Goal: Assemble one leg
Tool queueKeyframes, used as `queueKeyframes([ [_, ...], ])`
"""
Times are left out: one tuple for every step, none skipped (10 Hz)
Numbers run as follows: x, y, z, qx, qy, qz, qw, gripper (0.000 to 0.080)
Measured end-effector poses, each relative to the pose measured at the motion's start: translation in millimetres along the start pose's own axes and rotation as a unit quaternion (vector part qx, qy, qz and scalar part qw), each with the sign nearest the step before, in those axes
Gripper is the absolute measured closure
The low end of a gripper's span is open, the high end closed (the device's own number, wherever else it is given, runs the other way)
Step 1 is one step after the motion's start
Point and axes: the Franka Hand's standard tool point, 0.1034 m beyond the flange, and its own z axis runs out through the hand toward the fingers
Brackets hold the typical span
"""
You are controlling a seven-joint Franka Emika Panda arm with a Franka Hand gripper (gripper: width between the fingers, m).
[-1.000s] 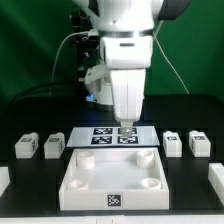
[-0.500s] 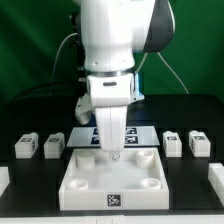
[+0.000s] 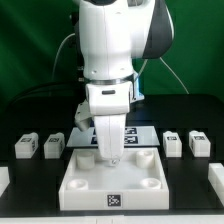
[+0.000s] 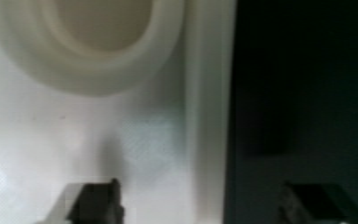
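My gripper (image 3: 112, 158) hangs low over the far edge of the white panel (image 3: 95, 180), fingers (image 4: 96, 202) spread wide and holding nothing. The wrist view shows the panel's rim running between them, with a round socket (image 4: 91, 40) close by. No leg is in hand: the legs sit on the table either side of the panel, the closest ones at the exterior view's left (image 3: 53, 146) and right (image 3: 172, 143). If I close off-centre on that rim, the panel could twist or skid (it looks broad and light) and knock a neighbouring leg askew.
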Motion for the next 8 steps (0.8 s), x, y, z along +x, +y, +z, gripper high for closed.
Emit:
queueKeyframes([
  [0.0,-0.2,0.2,0.000,0.000,0.000,1.000,0.0414],
  [0.0,-0.2,0.4,0.000,0.000,0.000,1.000,0.0616],
  [-0.3,0.8,-0.2,-0.002,0.000,0.001,1.000,0.0733],
  [-0.3,2.5,-1.0,-0.006,0.000,0.001,1.000,0.0733],
  [-0.3,2.8,-1.1,-0.007,0.000,0.001,1.000,0.0739],
  [-0.3,2.9,-1.1,-0.007,0.000,0.001,1.000,0.0739],
  [-0.3,3.0,-1.2,-0.007,0.000,0.001,1.000,0.0739],
  [-0.3,3.0,-1.2,-0.007,0.000,0.001,1.000,0.0739],
])
